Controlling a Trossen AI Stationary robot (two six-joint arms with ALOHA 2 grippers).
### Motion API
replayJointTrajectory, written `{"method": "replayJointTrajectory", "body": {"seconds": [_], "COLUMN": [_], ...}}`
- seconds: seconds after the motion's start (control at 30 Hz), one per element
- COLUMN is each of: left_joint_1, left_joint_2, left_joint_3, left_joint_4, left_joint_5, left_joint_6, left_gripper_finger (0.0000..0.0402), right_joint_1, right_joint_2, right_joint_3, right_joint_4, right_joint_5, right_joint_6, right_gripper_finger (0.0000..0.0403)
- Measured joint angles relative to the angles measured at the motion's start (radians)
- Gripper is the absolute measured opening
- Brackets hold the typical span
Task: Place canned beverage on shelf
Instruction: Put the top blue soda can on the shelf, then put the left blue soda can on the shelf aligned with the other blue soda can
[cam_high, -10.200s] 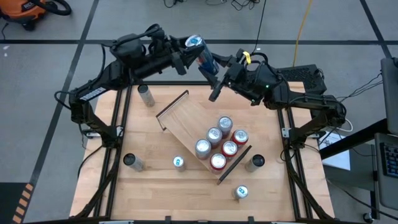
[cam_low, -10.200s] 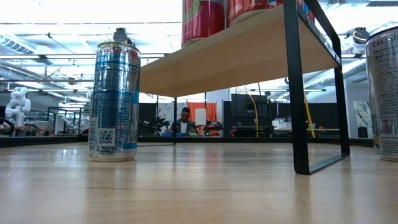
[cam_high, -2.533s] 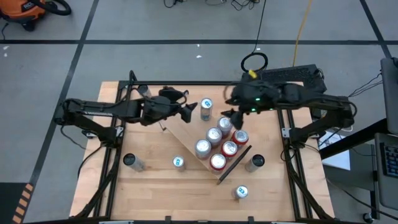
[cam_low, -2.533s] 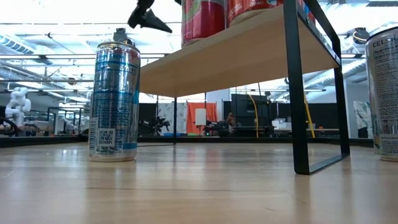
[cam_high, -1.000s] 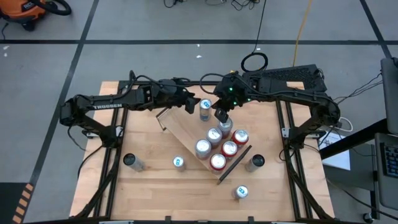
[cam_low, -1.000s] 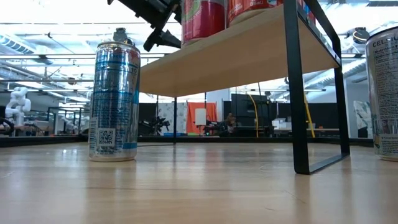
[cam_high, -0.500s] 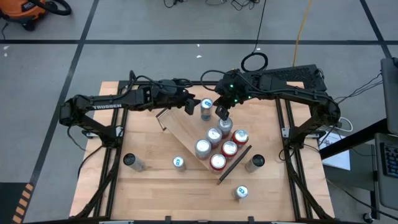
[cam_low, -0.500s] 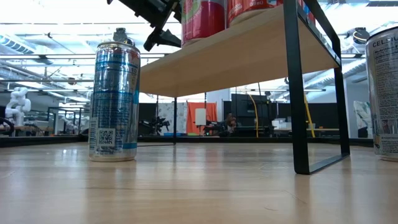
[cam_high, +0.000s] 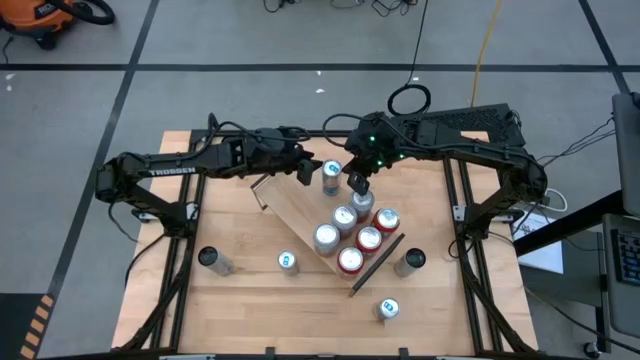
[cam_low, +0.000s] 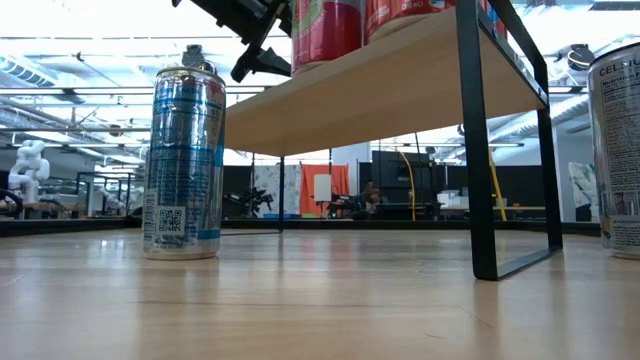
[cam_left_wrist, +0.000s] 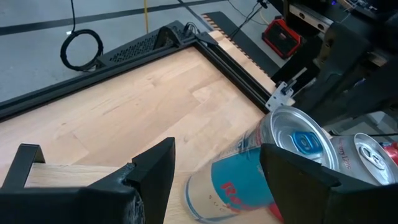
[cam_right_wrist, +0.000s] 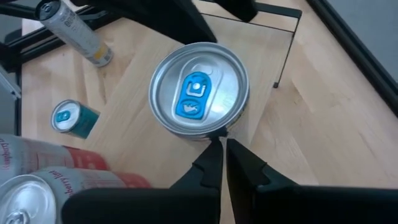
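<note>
left hand (cam_high: 306, 172): fingers spread beside can (cam_high: 331, 176), not gripping | can: upright on shelf (cam_high: 296, 206) | right hand (cam_high: 356, 183): pinched shut, empty, beside can

Your left arm reaches in across the table's far side, left gripper (cam_high: 306, 172) near mid-table, fingers (cam_left_wrist: 152, 171) spread apart with nothing clamped between them. Your right arm comes in from the opposite side, wrist angled down, right gripper (cam_high: 356, 182) fingers (cam_right_wrist: 208, 163) pressed together.
</note>
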Motion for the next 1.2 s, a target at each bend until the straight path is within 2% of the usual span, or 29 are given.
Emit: {"method": "replayJointTrajectory", "body": {"seconds": [0.57, 0.93, 1.07, 1.2], "left_joint_1": [0.018, 0.018, -0.025, -0.12], "left_joint_2": [-0.009, -0.085, -0.14, -0.202], "left_joint_3": [0.0, 0.0, 0.0, 0.0], "left_joint_4": [0.002, -0.034, -0.125, -0.252], "left_joint_5": [-0.001, 0.0, 0.046, 0.061], "left_joint_6": [0.002, 0.001, 0.0, -0.029], "left_gripper_finger": [0.0246, 0.0246, 0.0246, 0.0246], "right_joint_1": [0.001, 0.001, 0.0, 0.003], "right_joint_2": [-0.005, -0.042, -0.093, -0.158], "right_joint_3": [0.0, 0.001, 0.001, 0.001], "right_joint_4": [-0.007, -0.063, -0.112, -0.144], "right_joint_5": [0.002, 0.001, 0.0, 0.0], "right_joint_6": [0.016, 0.037, 0.062, 0.078], "right_gripper_finger": [0.0, 0.0, 0.0, 0.0]}}
